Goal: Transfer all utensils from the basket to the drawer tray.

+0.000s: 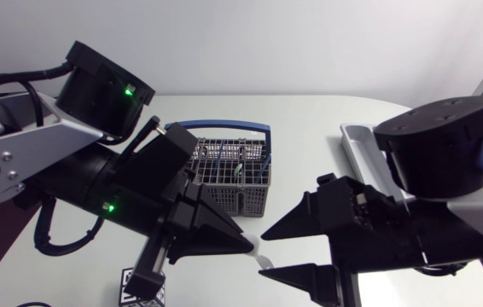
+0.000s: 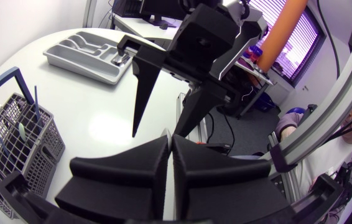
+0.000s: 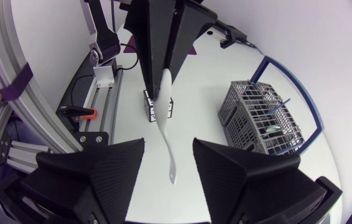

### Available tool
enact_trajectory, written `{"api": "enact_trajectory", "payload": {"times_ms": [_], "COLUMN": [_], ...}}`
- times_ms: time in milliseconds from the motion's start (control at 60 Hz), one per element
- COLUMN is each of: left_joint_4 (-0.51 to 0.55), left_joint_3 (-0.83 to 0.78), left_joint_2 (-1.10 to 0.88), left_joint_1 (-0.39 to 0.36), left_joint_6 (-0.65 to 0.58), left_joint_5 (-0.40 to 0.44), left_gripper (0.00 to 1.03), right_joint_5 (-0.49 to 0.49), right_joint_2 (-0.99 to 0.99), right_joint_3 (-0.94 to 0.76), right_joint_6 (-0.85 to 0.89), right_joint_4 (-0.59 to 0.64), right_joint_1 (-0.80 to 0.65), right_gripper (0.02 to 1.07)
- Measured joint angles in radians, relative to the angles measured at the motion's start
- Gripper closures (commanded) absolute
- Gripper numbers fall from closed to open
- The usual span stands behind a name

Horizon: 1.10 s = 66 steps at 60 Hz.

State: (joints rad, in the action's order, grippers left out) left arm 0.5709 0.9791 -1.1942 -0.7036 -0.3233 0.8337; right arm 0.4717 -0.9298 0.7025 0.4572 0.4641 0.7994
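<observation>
Left gripper [image 2: 170, 146] clenched on white utensil [image 3: 165, 124], right gripper [image 3: 168, 163] spread around it; several utensils left in basket [image 1: 254, 201], none clearly in tray [image 2: 95, 72]

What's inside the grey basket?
Thin blue handles stick up from the basket, with a green piece beside them. Their lower ends are hidden down in the mesh, so I can't tell forks from spoons.

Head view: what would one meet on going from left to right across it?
Silver-grey left arm link → black-and-white marker square → grey wire basket with blue handle → grey drawer tray. Left out, since they overlap the basket: left black pincer, the white plastic utensil it holds, right black pincer.
</observation>
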Motion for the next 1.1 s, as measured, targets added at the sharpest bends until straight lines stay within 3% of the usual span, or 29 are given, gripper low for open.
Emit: {"api": "enact_trajectory", "payload": {"times_ms": [83,150,400,433,600,667,717,800,917,1100], "left_joint_4": [0.0,0.0,0.0,0.0,0.0,0.0,-0.001,0.0,-0.012,-0.084], "left_joint_3": [0.002,0.003,0.003,0.003,0.003,0.003,0.005,0.019,0.066,0.171], "left_joint_2": [0.0,0.0,0.0,0.0,0.0,0.0,0.0,-0.003,-0.005,-0.003], "left_joint_1": [0.0,0.0,0.0,0.0,0.0,0.001,0.003,0.017,0.067,0.194], "left_joint_6": [0.0,0.0,0.0,0.0,0.0,0.0,0.0,0.0,0.001,0.047], "left_joint_5": [0.0,0.0,0.0,0.0,0.0,0.0,-0.001,0.0,0.0,-0.053], "left_gripper": [1.0,1.0,1.0,1.0,0.99,0.84,0.6,0.31,0.2,0.17], "right_joint_5": [-0.002,-0.005,-0.02,-0.02,-0.019,-0.018,-0.009,-0.005,-0.011,-0.043], "right_joint_2": [-0.026,-0.038,-0.039,-0.039,-0.039,-0.039,-0.04,-0.045,-0.066,-0.073], "right_joint_3": [-0.002,-0.002,-0.003,-0.003,-0.003,-0.005,-0.007,-0.008,-0.012,-0.02], "right_joint_6": [0.0,0.0,0.0,0.0,0.0,0.005,0.009,0.008,0.008,0.019], "right_joint_4": [-0.016,-0.025,-0.042,-0.042,-0.041,-0.041,-0.04,-0.039,-0.026,0.02], "right_joint_1": [0.011,0.014,0.024,0.024,0.025,0.03,0.034,0.037,0.037,0.026], "right_gripper": [0.66,0.77,0.91,1.01,1.02,1.02,1.02,1.02,1.02,1.02]}}
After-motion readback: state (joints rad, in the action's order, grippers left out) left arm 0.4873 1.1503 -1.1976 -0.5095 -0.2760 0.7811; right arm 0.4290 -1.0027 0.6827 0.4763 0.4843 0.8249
